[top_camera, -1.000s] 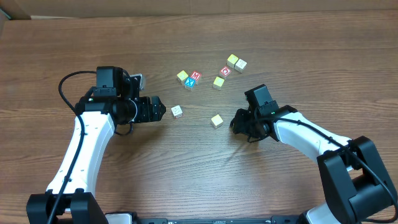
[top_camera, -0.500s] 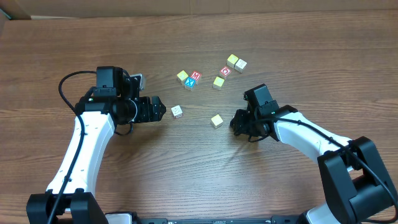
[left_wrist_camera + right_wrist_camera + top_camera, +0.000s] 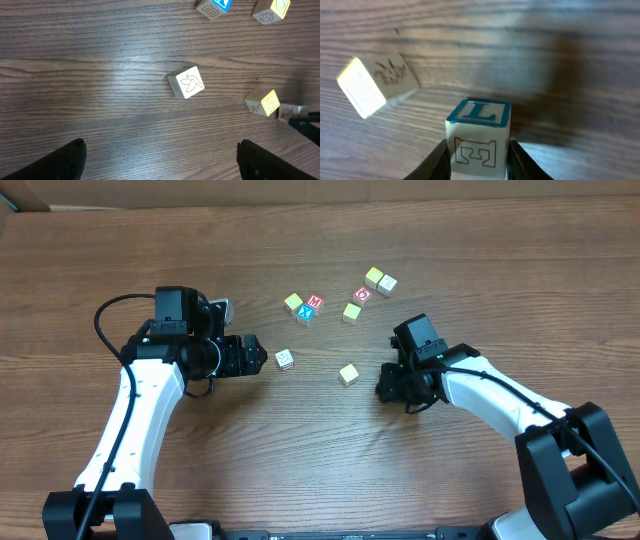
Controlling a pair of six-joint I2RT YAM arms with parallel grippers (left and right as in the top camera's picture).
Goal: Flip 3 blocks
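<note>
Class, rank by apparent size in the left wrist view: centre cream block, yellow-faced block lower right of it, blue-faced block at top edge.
1. centre cream block
2. yellow-faced block, slightly smaller
Unranked: blue-faced block, cropped by the frame edge.

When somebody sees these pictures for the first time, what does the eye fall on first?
First, the teal-topped L block, clamped between the right gripper's fingers in the right wrist view. Next, the left gripper, wide open, pointing at a cream block on the wooden table. Overhead, the red M cube stands out among pale cubes near the far middle.
</note>
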